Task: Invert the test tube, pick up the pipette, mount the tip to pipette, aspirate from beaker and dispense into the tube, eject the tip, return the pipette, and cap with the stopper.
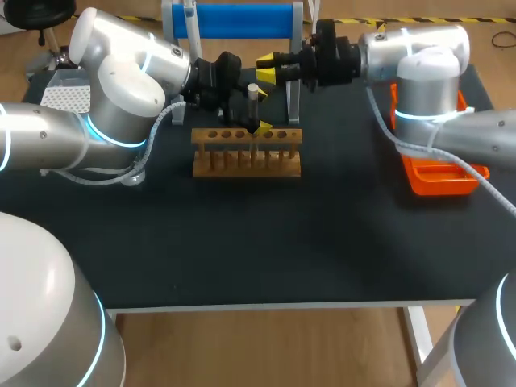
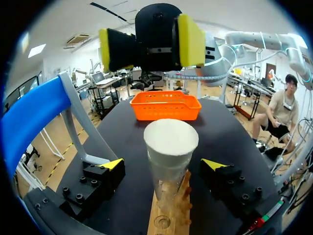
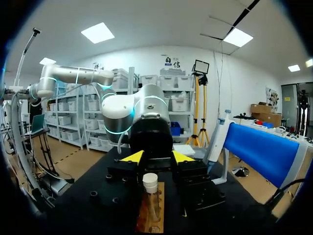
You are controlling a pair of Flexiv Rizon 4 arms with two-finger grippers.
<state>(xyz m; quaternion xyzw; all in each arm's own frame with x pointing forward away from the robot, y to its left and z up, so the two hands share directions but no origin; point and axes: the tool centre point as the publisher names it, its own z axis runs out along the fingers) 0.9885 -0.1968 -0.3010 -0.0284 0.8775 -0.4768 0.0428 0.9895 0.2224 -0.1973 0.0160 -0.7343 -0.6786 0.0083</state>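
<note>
Test tube (image 2: 170,147) stands in the rack (image 1: 246,153), untouched, between the released left end effector (image 2: 164,165) fingers.

the counter (image 1: 242,242) is a wide slab with a dark matte top and a thin pale front edge. a white leg (image 1: 421,343) carries it at the near right corner. under and around it lies a warm wooden floor (image 1: 274,347), with a strip of yellow-and-black tape (image 1: 484,19) past the far side. the far wall (image 3: 239,73) is white. flat ceiling panels (image 3: 98,32) give bright, even light. grey shelving (image 3: 68,122) with pale bins stands along that wall.
</note>
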